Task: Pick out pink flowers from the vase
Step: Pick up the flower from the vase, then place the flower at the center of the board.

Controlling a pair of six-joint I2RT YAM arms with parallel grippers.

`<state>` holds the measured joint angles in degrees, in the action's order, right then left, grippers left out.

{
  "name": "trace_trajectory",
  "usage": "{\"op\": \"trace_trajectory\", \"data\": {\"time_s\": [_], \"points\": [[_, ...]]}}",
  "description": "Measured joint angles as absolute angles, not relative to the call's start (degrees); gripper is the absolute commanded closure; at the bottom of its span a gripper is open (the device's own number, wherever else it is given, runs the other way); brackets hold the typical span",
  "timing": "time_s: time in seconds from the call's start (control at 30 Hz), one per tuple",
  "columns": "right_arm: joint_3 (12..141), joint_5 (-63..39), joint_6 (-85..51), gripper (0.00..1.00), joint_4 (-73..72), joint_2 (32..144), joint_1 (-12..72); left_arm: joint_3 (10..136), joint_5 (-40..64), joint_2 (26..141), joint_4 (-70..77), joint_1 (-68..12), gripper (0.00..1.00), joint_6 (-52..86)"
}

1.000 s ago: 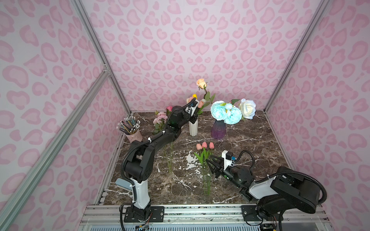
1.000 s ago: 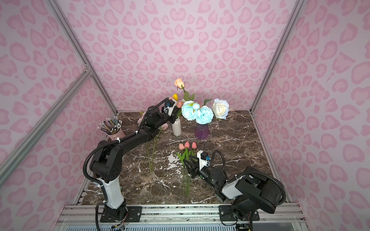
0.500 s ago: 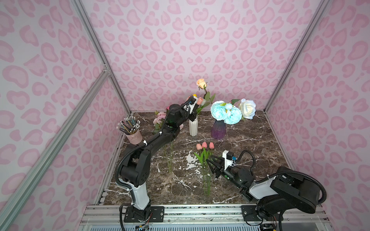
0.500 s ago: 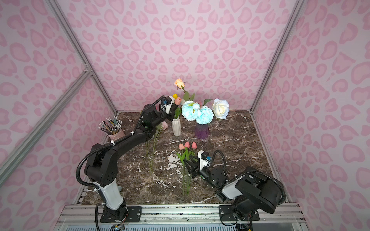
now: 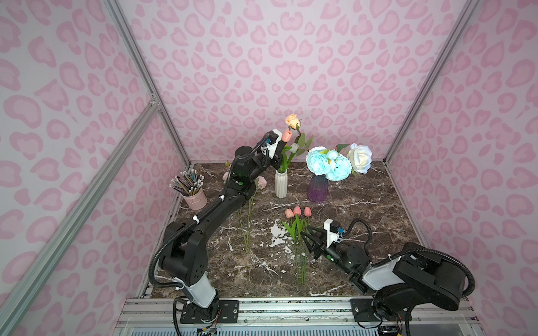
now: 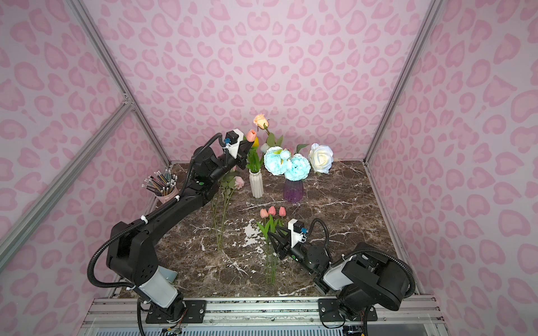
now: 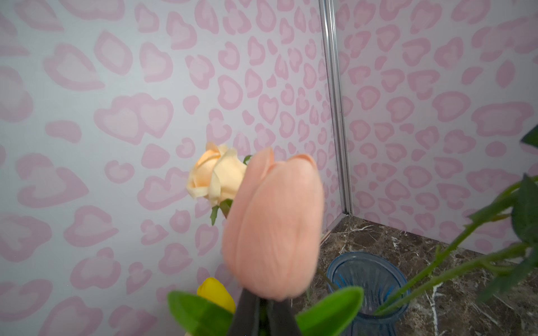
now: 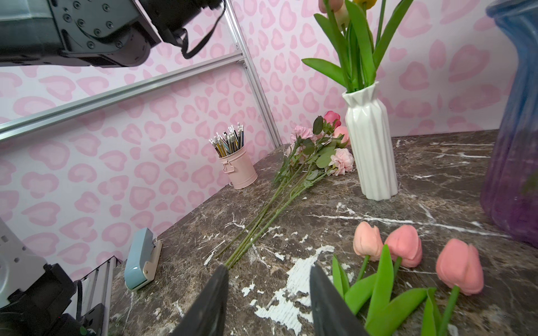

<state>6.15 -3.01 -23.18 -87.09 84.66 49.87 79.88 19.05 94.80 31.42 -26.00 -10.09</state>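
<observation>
My left claw (image 7: 263, 312) is pressed tight on the stem of the pink tulip (image 7: 273, 224), just under the bloom, above the white vase (image 5: 281, 184) at the desk's (image 5: 364, 203) twelve o'clock. The risk is that its leaves snag the yellow tulip (image 7: 217, 293) and drag it out, or tip the vase. My left arm is stretched far, wrist raised. My right claw (image 8: 267, 270) is half spread and empty, low at five o'clock
</observation>
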Motion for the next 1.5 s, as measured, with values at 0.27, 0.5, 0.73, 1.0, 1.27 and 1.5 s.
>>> {"op": "trace_trajectory", "data": {"time_s": [0.27, 0.5, 0.73, 1.0, 1.27, 1.5], "points": [[5.78, -2.28, -23.44, 0.53, -87.09, 84.07, 49.87, 80.62, 19.88, 85.97, 29.58, -26.00, 0.97, -9.45], [7.27, -0.62, -22.33, 0.52, -83.07, 78.52, 51.68, 79.70, 20.16, 75.48, 25.65, -27.55, 0.97, -9.50], [20.10, -0.93, -12.64, 0.46, -59.72, 63.37, 57.60, 71.11, 19.86, 62.72, 24.01, -30.50, 0.97, -7.86], [23.99, 0.16, -5.76, 0.45, -38.50, 47.44, 57.76, 52.95, 19.20, 49.21, 25.28, -33.89, 0.97, 1.91], [25.15, -3.22, 2.46, 0.43, -27.33, 43.62, 57.76, 42.28, 19.09, 42.94, 29.17, -35.14, 0.97, 11.05], [31.99, -5.89, 9.56, 0.42, -22.61, 50.22, 57.56, 40.51, 22.35, 42.85, 30.65, -36.49, 0.97, 14.39]]}}
